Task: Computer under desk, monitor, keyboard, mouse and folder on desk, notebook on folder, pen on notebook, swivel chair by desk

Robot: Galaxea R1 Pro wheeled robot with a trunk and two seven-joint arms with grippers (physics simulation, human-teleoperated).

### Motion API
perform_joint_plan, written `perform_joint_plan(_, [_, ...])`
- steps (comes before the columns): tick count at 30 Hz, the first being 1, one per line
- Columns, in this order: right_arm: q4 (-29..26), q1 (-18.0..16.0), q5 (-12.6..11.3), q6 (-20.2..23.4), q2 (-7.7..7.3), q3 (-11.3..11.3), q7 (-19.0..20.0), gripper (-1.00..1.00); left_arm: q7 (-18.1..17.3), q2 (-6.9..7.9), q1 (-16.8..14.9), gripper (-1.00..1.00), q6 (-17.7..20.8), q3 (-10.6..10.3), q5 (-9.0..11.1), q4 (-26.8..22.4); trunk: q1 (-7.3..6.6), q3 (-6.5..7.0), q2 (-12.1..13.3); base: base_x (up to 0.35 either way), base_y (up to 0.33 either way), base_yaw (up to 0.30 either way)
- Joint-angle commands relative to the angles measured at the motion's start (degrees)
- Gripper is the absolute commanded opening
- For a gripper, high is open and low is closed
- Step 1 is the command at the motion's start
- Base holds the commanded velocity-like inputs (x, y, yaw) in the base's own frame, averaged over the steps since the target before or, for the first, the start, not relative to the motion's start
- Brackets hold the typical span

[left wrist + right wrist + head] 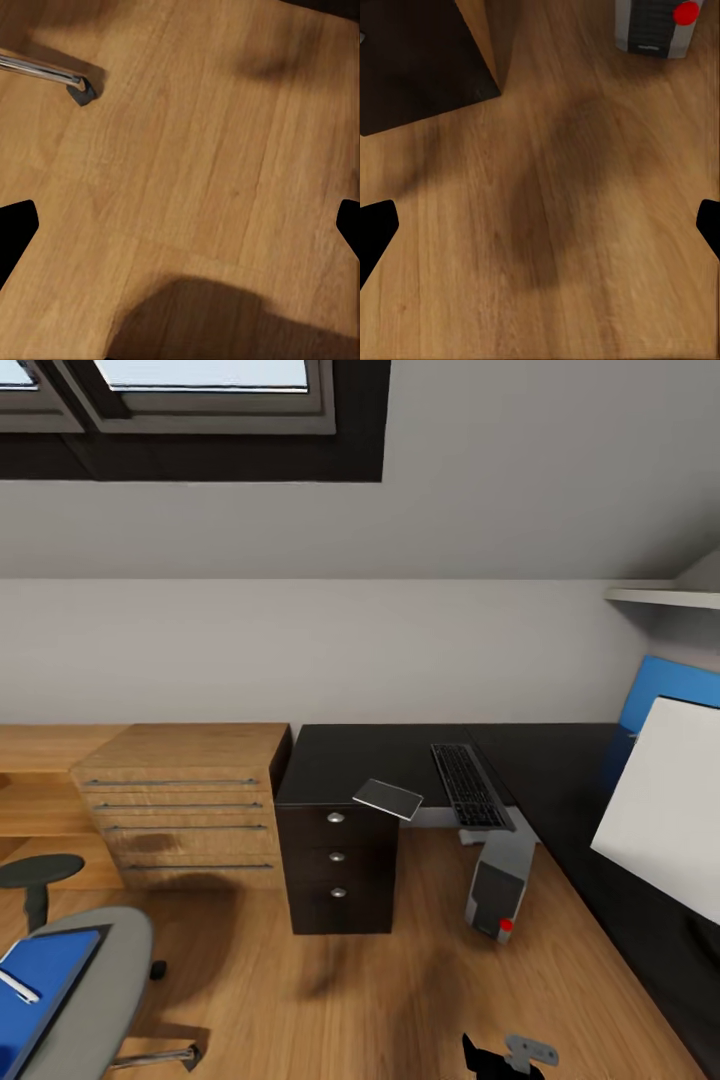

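The black-topped desk [400,755] carries the keyboard [468,785] and a thin grey notebook [388,798] that overhangs its front edge. The monitor [665,810] stands at the right, white back toward me. The grey computer [497,885] with a red button sits on the floor under the desk and is seen close up [656,26]. At lower left the swivel chair [95,980] holds the blue folder [40,980] with the white pen [18,987] on it. The mouse is out of view. My left gripper [180,225] and right gripper [540,229] hang open over bare wooden floor.
A light wooden drawer chest [185,805] stands left of the desk's dark drawer pedestal [338,860]. A round black armrest [40,870] is on the chair. A chrome chair leg with a castor [79,88] lies near the left gripper. Open floor stretches between chair and desk.
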Motion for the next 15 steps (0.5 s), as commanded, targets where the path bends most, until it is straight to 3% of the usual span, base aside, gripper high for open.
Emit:
perform_joint_plan(1, [0.10,-0.05,-0.42,-0.36,0.00,-0.11,0.53,1.00,0.12,-0.01,-0.03,1.00,-0.18,0.06,-0.06,0.02,0.00,-0.06,-0.03,-0.019,0.000,-0.190])
perform_joint_plan(6, [0.11,-0.05,0.40,-0.87,-0.01,-0.11,0.55,1.00,-0.03,0.00,-0.03,1.00,-0.13,0.06,-0.06,0.02,0.00,-0.06,-0.03,-0.104,-0.010,-0.106])
perform_joint_plan(15, [0.11,-0.05,2.13,-1.09,-0.03,-0.12,0.56,1.00,-0.09,0.05,-0.03,1.00,-0.11,0.07,-0.06,0.02,0.00,-0.06,-0.03,-0.243,-0.064,-0.024])
